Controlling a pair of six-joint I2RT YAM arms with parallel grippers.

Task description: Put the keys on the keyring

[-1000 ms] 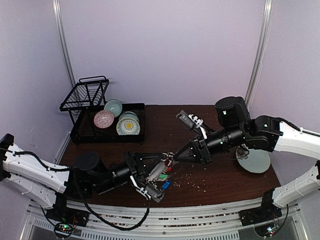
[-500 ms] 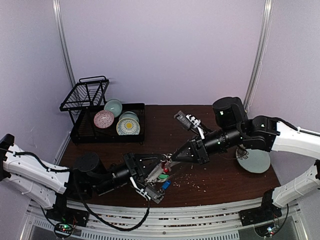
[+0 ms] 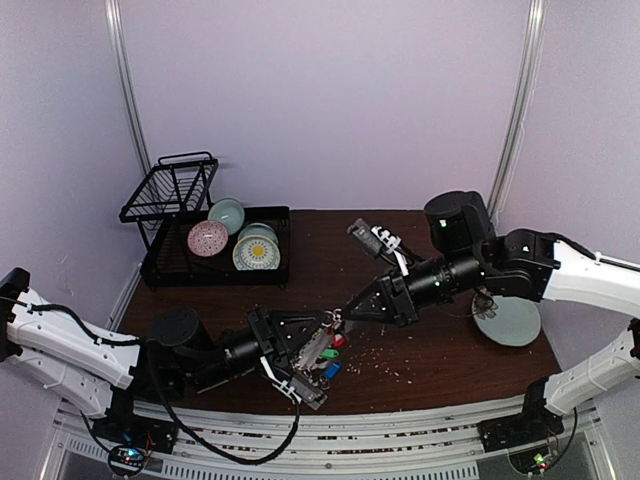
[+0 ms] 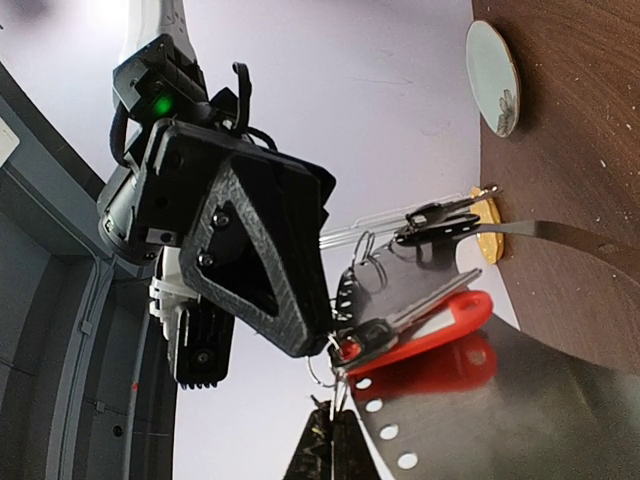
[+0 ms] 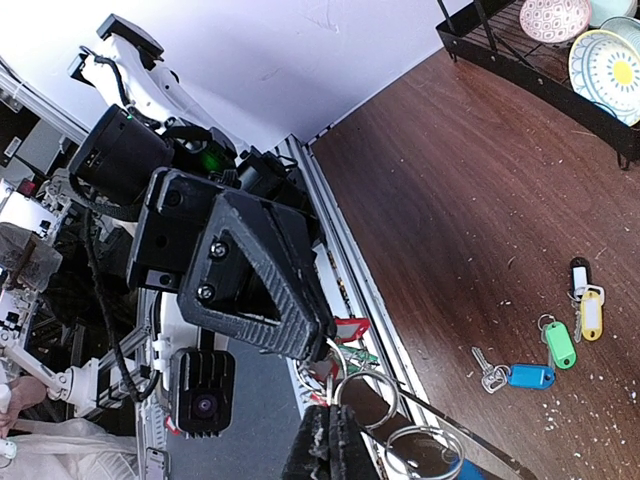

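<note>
Above the table's front middle, my left gripper point(image 3: 328, 328) and right gripper point(image 3: 345, 314) meet tip to tip. In the left wrist view the left gripper point(image 4: 335, 440) is shut on a thin silvery split ring point(image 4: 322, 368) that carries a red-tagged key point(image 4: 430, 325). The right gripper point(image 5: 328, 440) is shut on the same bunch of small rings point(image 5: 365, 395). Green-tagged point(image 3: 325, 352) and blue-tagged point(image 3: 332, 370) keys show just below the tips. More keys lie on the table, tagged green point(image 5: 558, 345), yellow point(image 5: 590, 318) and blue point(image 5: 530, 376). The keyring is held up between the two grippers.
A black dish rack point(image 3: 170, 190) with patterned plates point(image 3: 255, 248) stands at the back left. A pale plate point(image 3: 510, 325) lies at the right under the right arm. Small crumbs dot the brown table point(image 3: 320, 250).
The right gripper has edged slightly left toward the left gripper. The hanging keys have shifted a little; both grips stay shut.
</note>
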